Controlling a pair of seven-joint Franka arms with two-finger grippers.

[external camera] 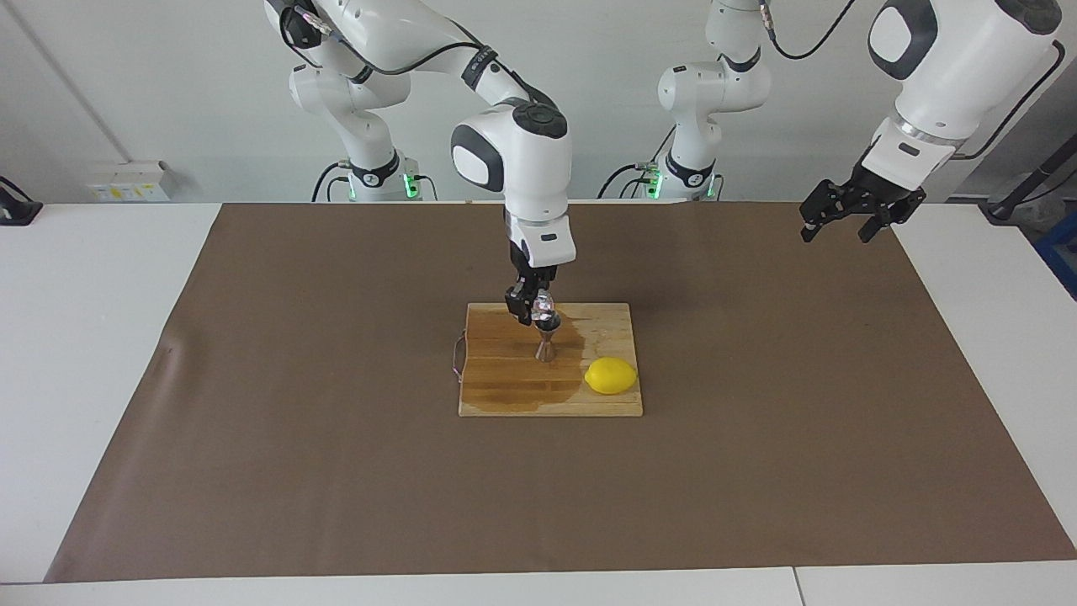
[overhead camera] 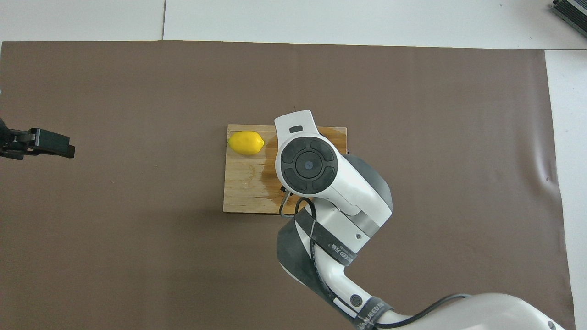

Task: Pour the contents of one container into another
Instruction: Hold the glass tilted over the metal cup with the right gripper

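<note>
Yellow lemon [external camera: 611,375] (wooden board [external camera: 336,471])

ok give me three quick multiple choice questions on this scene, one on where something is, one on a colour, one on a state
1. Where does the jigger stand?
A. on the wooden board
B. on the brown mat
C. on the lemon

2. What colour is the lemon?
A. green
B. yellow
C. red

3. What is the right gripper doing?
A. hanging open over bare mat
B. shut on the glass cup above the jigger
C. shut on the lemon

Answers:
1 A, its foot rests on the board's wet patch.
2 B, it is plainly yellow.
3 B, the cup sits in its fingers over the jigger, while the left gripper waits open off to the side.
</note>
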